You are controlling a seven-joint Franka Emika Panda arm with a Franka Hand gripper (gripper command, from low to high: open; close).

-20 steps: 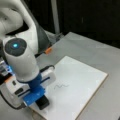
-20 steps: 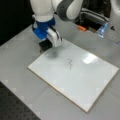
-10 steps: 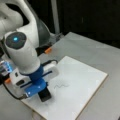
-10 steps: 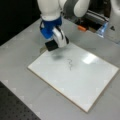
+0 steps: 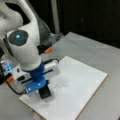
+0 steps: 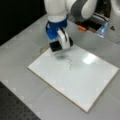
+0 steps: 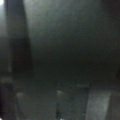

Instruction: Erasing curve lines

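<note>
Since a second ago the gripper (image 6: 56, 46) has moved from the whiteboard's edge inward over the board, toward the squiggle. There is one gripper, one black eraser block (image 6: 55, 46), one whiteboard (image 6: 95, 82) and one set of curve lines (image 6: 69, 63). The fingers are closed on the eraser block, down at the board's surface. In a front view, the curve lines are a thin dark wavy stroke near the board's middle, just right of the eraser (image 5: 45, 92).
</note>
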